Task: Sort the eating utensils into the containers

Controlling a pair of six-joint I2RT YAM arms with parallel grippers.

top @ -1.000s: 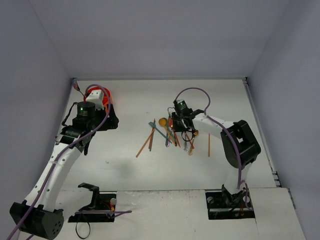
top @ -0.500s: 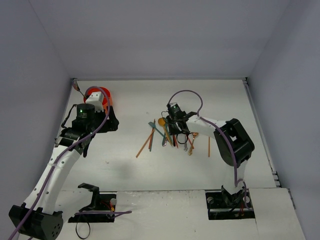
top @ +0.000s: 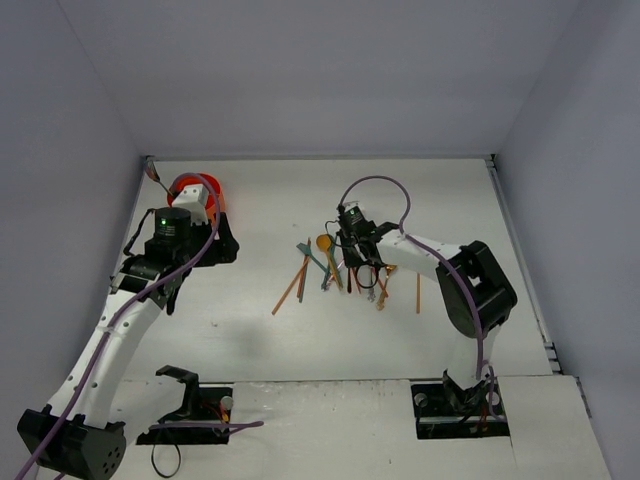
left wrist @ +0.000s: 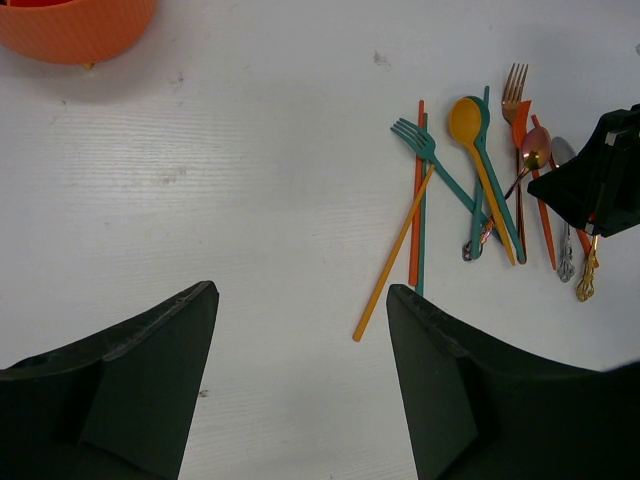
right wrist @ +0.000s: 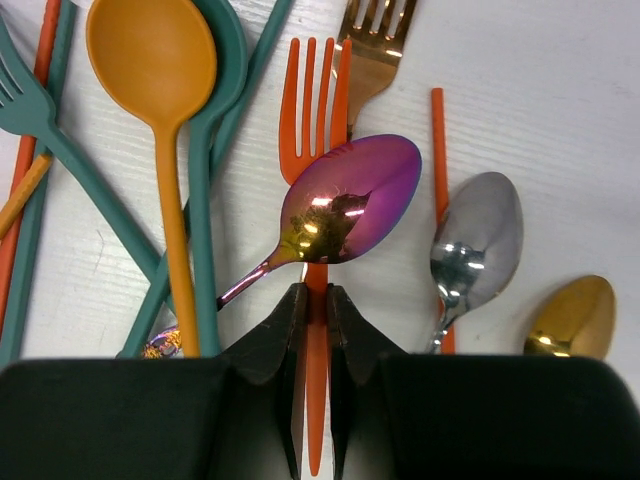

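Observation:
The utensils lie in a loose pile at mid-table. My right gripper is shut on the handle of the orange fork, low over the pile. A pink iridescent spoon lies across that fork just ahead of the fingertips. An orange spoon, teal fork, gold fork, silver spoon and gold spoon lie around it. The orange-red cup stands at the far left, partly behind my left wrist. My left gripper is open and empty above bare table, left of the pile.
A single orange chopstick lies apart to the right of the pile. Another orange chopstick points out to the left. White walls close the table at the back and sides. The cup's rim shows at the top left of the left wrist view.
My right gripper has closed on the orange fork. The left arm has shifted only slightly near the cup.

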